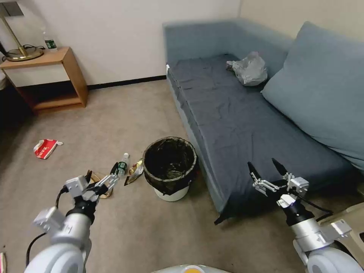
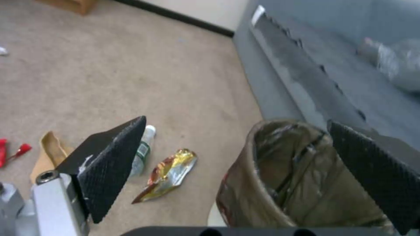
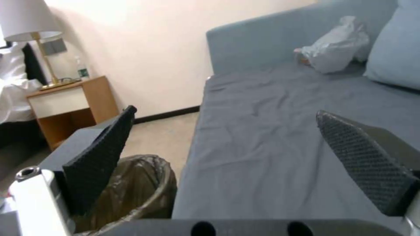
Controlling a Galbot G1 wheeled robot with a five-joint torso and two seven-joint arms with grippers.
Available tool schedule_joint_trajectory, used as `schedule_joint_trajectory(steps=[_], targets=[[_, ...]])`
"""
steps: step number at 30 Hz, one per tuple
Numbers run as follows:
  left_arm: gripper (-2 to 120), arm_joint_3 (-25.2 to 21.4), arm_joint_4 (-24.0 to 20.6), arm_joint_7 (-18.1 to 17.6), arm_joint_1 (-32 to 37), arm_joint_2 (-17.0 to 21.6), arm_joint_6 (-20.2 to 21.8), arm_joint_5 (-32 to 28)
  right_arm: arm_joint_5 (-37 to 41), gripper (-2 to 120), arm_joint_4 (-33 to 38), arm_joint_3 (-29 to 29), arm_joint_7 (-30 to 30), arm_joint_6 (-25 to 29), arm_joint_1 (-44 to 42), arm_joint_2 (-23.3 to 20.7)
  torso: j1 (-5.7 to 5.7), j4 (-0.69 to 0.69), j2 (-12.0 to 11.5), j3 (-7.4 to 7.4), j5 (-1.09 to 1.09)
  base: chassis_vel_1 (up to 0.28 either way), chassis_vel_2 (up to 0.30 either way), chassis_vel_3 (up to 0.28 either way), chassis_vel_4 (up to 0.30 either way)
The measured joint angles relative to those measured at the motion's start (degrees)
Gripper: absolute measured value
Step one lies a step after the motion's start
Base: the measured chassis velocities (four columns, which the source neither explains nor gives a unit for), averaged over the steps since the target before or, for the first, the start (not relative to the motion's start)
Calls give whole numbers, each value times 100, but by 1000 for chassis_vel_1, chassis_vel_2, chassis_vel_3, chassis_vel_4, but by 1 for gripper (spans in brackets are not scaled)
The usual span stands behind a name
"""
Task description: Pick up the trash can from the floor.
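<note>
The trash can [image 1: 170, 167], white with a black bag liner over its rim, stands upright on the tan carpet floor [image 1: 125, 113] right against the sofa's front edge. My left gripper [image 1: 101, 172] hovers open above the floor, a short way left of the can and apart from it. In the left wrist view the can [image 2: 297, 183] sits just beyond that open gripper [image 2: 236, 121]. My right gripper [image 1: 262, 165] hangs open over the sofa seat, to the right of the can. The right wrist view has the can [image 3: 131, 190] past one finger [image 3: 96, 160] of the right gripper [image 3: 225, 111].
A dark blue sofa [image 1: 242, 113] fills the right side, with a grey plastic bag [image 1: 249, 69] and a large cushion [image 1: 322, 83] on it. Litter lies left of the can: a plastic bottle [image 1: 123, 164], a foil wrapper [image 1: 134, 172], a red packet [image 1: 44, 148]. A wooden nightstand [image 1: 49, 76] stands far left.
</note>
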Motion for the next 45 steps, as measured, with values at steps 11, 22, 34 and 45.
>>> schedule_joint_trajectory(steps=[11, 22, 34, 45], targets=[[100, 402, 715, -731, -1408, 1319, 1267, -1747, -249, 100, -61, 71, 19, -9, -44, 345, 0, 2, 0, 0, 1, 0, 0, 0, 0], [100, 1588, 1621, -1061, -2583, 1379, 1487, -2061, -329, 100, -208, 214, 34, -19, -16, 446, 0, 1, 0, 1, 1, 0, 0, 0, 0], [100, 2208, 2483, -1149, -3452, 1080, 1517, -2052, -315, 100, -382, 312, 91, -44, 105, 423, 0, 2, 0, 0, 2, 0, 0, 0, 0], [100, 2330, 2777, -1236, -3507, 801, 1533, -1742, -315, 100, -422, 361, 107, -46, 101, 419, 0, 2, 0, 0, 1, 0, 0, 0, 0]])
